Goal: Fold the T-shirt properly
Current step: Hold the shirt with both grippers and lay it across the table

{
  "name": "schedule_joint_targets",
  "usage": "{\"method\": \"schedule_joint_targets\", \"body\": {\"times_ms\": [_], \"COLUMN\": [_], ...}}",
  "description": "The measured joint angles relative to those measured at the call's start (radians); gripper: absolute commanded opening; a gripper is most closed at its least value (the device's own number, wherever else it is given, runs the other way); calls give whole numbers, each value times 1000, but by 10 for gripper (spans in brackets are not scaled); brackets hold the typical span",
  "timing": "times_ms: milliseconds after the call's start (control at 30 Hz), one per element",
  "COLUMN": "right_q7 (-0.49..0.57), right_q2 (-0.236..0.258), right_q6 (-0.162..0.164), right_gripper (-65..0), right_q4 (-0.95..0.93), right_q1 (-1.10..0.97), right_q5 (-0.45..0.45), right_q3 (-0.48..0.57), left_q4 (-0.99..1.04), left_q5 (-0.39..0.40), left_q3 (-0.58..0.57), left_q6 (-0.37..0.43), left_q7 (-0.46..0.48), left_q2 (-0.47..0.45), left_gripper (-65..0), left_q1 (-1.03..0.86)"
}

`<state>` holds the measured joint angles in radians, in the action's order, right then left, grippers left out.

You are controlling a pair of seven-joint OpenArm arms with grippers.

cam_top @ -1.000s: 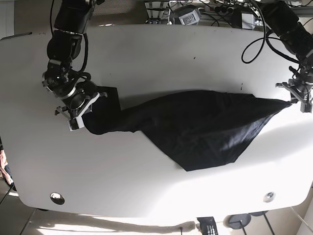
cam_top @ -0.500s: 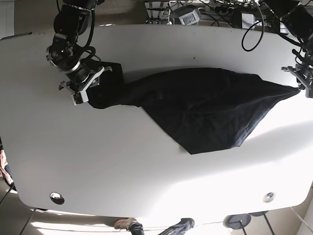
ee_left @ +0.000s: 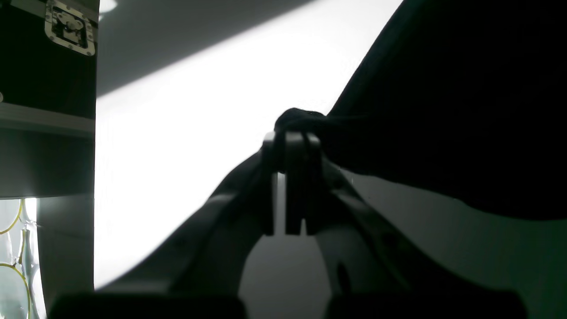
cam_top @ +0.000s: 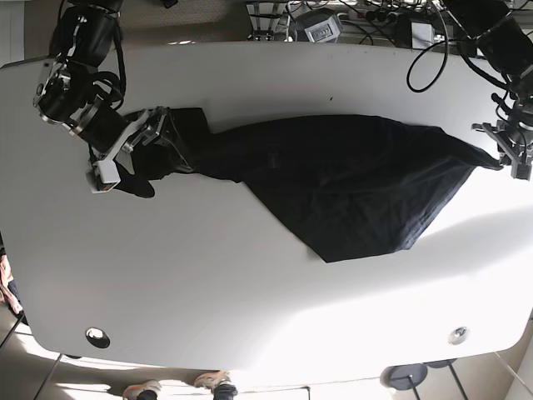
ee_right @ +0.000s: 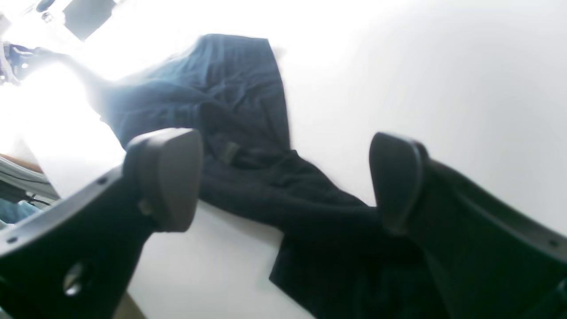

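Observation:
The black T-shirt [cam_top: 350, 187] lies stretched and bunched across the white table [cam_top: 250, 300], with a loose flap hanging toward the near edge. My left gripper [cam_top: 505, 160] is at the right end, shut on a pinched corner of the T-shirt [ee_left: 443, 110]. In the left wrist view the left gripper [ee_left: 290, 137] has its jaws pressed together on the cloth. My right gripper [cam_top: 154, 162] is at the shirt's left end and open. In the right wrist view the right gripper [ee_right: 283, 181] has its fingers [ee_right: 164, 177] wide apart over the crumpled T-shirt [ee_right: 248, 133], holding nothing.
Cables and equipment [cam_top: 316, 25] crowd the table's far edge. Two round holes [cam_top: 97, 337] [cam_top: 457, 335] sit near the front corners. A black case with a metal latch [ee_left: 66, 26] stands beyond the table edge by the left gripper. Someone's feet [cam_top: 216, 385] show at the near edge.
My right gripper has let go of the shirt's left end, opened, and swung left and back. The left gripper kept its hold, and the shirt has shifted toward the far edge.

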<state>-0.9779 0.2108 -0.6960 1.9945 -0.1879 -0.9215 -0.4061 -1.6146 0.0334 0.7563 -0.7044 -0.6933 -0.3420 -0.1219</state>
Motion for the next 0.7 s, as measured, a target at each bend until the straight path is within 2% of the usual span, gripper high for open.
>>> {"method": "schedule_joint_targets", "body": {"times_ms": [67, 133, 233, 300, 367, 467, 567, 633, 700], "right_q7": [8, -27, -76, -82, -80, -55, -22, -23, -69], "right_q2": [0, 0, -3, -3, -3, 7, 45, 63, 54], "right_q6": [-2, 4, 3, 4, 2, 4, 4, 8, 8], "right_gripper": [-81, -81, -81, -81, -82, -82, -82, -82, -82], "right_q4": [-18, -100, -246, -356, -444, -548, -611, -626, -627], "right_q1": [27, 93, 225, 303, 335, 356, 358, 356, 352], "right_q5": [51, 161, 223, 240, 238, 260, 238, 249, 246], "right_q3": [14, 76, 166, 238, 257, 255, 211, 190, 192], "left_q4": [0, 0, 1, 1, 1, 1, 1, 1, 1], "left_q5": [5, 7, -2, 9, 7, 0, 4, 3, 4], "left_q3": [-35, -44, -68, -75, -75, -75, -76, -77, -77], "left_q6": [0, 0, 0, 0, 0, 0, 0, 0, 0], "left_q7": [3, 5, -2, 6, 5, 2, 2, 2, 2], "left_q2": [1, 0, -2, -1, -2, -2, 0, 0, 1], "left_gripper": [-650, -650, -650, -650, -650, -650, -650, -650, -650], "left_q1": [4, 5, 15, 34, 32, 25, 26, 26, 26]}}
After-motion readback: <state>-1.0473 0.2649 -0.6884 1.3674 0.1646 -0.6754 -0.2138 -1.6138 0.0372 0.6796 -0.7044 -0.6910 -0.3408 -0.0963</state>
